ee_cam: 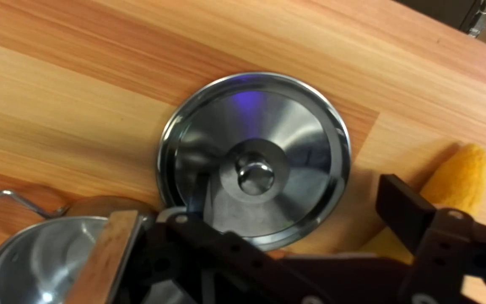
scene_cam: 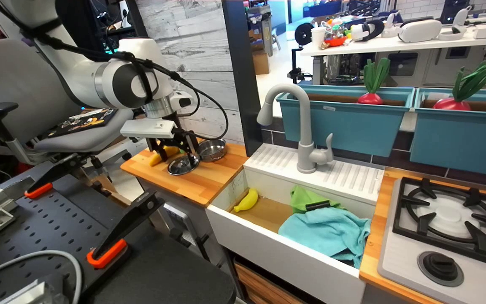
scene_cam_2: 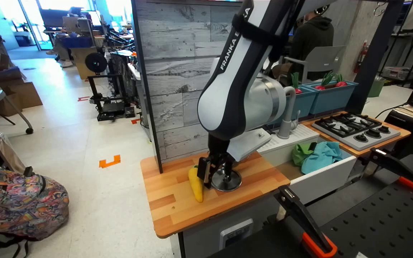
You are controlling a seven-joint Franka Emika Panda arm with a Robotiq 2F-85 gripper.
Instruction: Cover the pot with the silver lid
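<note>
The silver lid (scene_cam: pixel 179 169) lies flat, knob up, on the wooden counter; it also shows in an exterior view (scene_cam_2: pixel 233 183) and in the wrist view (ee_cam: pixel 247 114). The silver pot (scene_cam: pixel 212 150) stands uncovered beside it, towards the wall. The pot shows at the lower left of the wrist view (ee_cam: pixel 32 266), partly behind my gripper, and is hidden behind the arm in an exterior view. My gripper (ee_cam: pixel 295 180) is open and empty, low over the lid (scene_cam: pixel 178 159). One finger is over the lid, the other beyond its rim, with the knob between them in the wrist view.
A long yellow toy (scene_cam_2: pixel 195 185) lies on the counter close to one finger, also in the wrist view (ee_cam: pixel 458 181). The sink (scene_cam: pixel 285 257) holds a yellow banana (scene_cam: pixel 248 201) and green and blue cloths (scene_cam: pixel 327 230). A grey plank wall (scene_cam_2: pixel 177 89) stands behind the counter.
</note>
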